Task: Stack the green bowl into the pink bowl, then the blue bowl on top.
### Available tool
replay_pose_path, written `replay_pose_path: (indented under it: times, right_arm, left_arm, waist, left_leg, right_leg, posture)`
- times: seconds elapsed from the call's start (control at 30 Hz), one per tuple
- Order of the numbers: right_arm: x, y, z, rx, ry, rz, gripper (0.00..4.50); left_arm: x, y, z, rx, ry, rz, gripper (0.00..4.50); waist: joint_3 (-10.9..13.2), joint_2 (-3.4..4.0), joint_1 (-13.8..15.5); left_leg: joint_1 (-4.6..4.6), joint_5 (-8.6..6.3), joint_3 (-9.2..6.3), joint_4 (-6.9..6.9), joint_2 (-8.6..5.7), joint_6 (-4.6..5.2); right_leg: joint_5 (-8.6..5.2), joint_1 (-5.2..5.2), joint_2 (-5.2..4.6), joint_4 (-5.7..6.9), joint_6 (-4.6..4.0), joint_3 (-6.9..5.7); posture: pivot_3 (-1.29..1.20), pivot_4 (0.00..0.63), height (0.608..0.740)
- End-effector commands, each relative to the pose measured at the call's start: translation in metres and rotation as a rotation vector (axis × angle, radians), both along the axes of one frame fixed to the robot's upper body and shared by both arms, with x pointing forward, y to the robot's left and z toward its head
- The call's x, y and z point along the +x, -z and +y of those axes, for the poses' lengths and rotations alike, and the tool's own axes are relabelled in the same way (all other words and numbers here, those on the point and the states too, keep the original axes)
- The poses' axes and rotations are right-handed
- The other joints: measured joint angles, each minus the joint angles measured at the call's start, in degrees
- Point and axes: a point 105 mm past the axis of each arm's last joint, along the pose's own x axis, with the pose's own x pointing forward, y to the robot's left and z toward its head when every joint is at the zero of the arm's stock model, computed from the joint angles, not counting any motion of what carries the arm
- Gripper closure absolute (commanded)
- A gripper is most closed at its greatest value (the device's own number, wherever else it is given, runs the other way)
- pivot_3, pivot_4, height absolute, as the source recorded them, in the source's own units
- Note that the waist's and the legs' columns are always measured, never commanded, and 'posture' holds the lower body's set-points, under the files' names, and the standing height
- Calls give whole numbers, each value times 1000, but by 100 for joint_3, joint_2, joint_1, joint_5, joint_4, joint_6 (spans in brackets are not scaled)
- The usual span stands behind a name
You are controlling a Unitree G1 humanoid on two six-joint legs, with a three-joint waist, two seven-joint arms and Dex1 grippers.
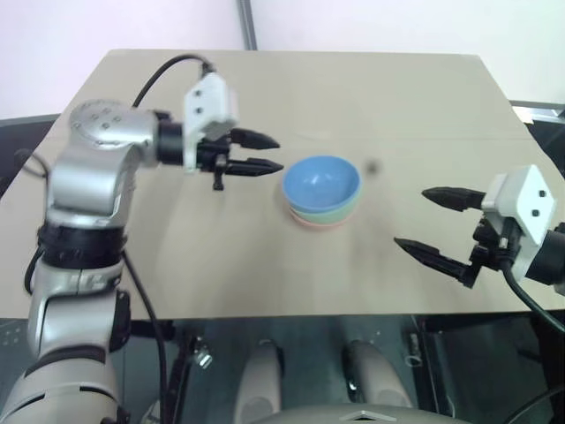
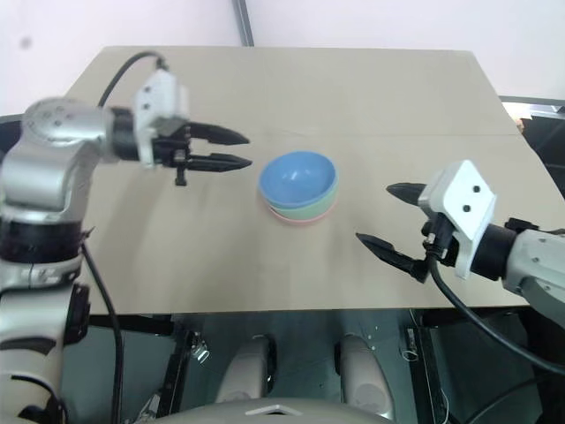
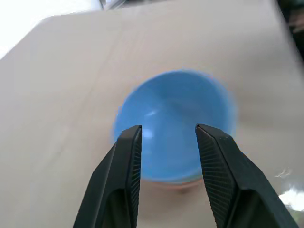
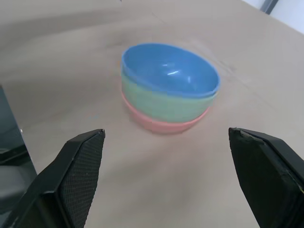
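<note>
blue bowl point(image 1: 321, 182) between left claw point(image 1: 262, 152), right claw point(image 1: 431, 223).

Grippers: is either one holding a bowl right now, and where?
Nothing is held. The left gripper and right gripper are open, clear of the stacked blue bowl.

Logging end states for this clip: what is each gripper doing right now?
Left gripper: jaws open, empty, beside the round sky-blue plastic bowl.
Right gripper: jaws wide open, empty.
</note>
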Motion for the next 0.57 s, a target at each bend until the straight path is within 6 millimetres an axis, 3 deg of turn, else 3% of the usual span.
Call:
replay_pose_path:
  times: [0.03,0.2,0.33,0.57]
  right_arm:
    - [4,-3,1,-11,-34,-27,0]
    - [13,10,-7,-7,-32,26,0]
    - [12,18,-17,19,-26,94,0]
    - [13,18,-22,-19,-20,72,0]
  left_arm:
    - [-23,4,18,-76,-94,-43,2617]
    - [-55,42,60,-101,-270,-18,2617]
    - [-76,56,81,-97,-348,46,2617]
    - [-90,58,86,-127,-369,79,2617]
  waist:
    - [0,-1,3]
    - [-1,-6,27]
    - [-8,-18,75]
    - [-10,-18,73]
  left_leg:
    - [0,0,1,1,0,0]
    - [5,0,3,1,0,0]
    - [4,0,0,1,0,0]
    - [15,0,4,3,-1,0]
  right_leg:
    - [0,1,-2,1,0,0]
    - [0,6,-5,-5,-1,-1]
    - [-1,6,-5,-4,-2,-6]
    - [-2,9,-6,-2,-2,-3]
  posture:
    - [0,150,740]
    - [0,150,740]
    - [0,150,740]
    - [0,150,740]
